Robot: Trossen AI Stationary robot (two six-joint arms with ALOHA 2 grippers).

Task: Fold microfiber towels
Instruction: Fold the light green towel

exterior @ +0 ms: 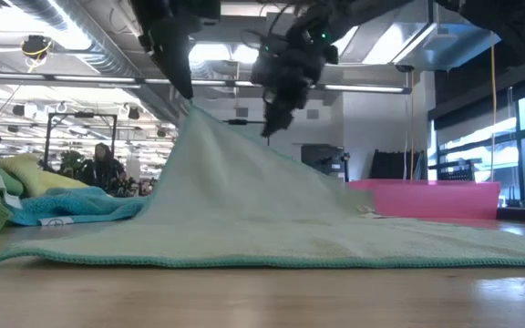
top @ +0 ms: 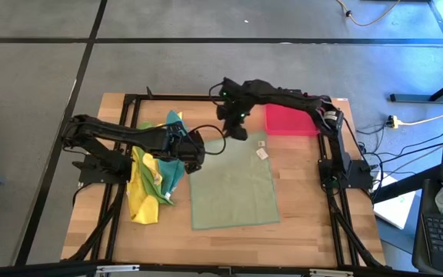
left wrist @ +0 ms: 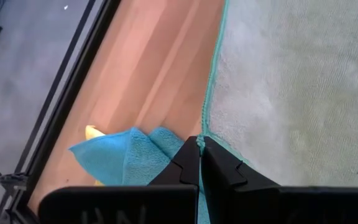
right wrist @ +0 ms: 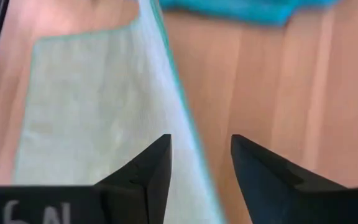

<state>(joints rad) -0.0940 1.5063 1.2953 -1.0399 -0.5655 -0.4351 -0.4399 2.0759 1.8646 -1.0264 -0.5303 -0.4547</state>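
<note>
High view shows your pale olive towel [top: 233, 188] spread at the middle of the counter [top: 306, 231], its 11 o'clock corner pinched in the left end effector [top: 193, 156], whose fingers are clamped together on the hem. The right end effector [top: 238, 132] hangs at the towel's 12 o'clock edge, fingers apart, holding nothing. Lift with only that one corner and the cloth may slip free or drag crooked. The heap of yellow, green and teal towels [top: 154, 178] at 9 o'clock could snag too.
</note>
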